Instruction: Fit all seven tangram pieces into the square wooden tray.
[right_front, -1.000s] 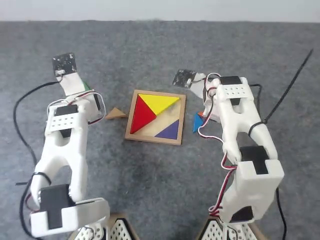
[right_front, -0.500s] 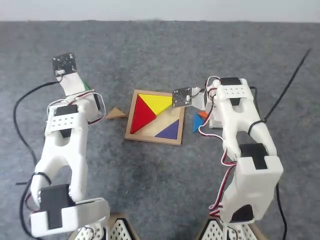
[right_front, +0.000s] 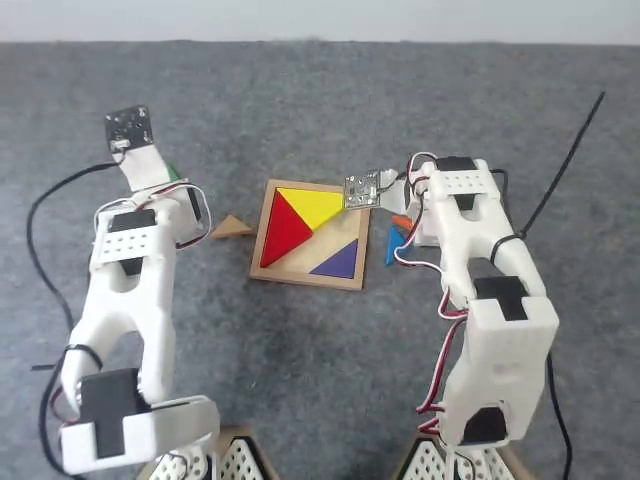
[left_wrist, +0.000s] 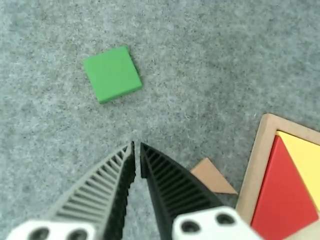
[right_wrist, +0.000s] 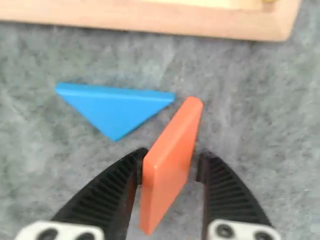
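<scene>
Grey felt surface (right_front: 300, 380) (carpet-like), pale wall (right_front: 320, 20) behind.

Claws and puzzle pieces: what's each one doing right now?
Tray: partly filled, holding red piece, yellow piece, purple piece.
Left claw: shut, empty.
Right claw: closing on orange piece.
Orange piece: tipped up on edge.
Blue triangle: flat on carpet, outside tray.
Green square: flat on carpet.
Tan triangle: flat beside tray.
</scene>
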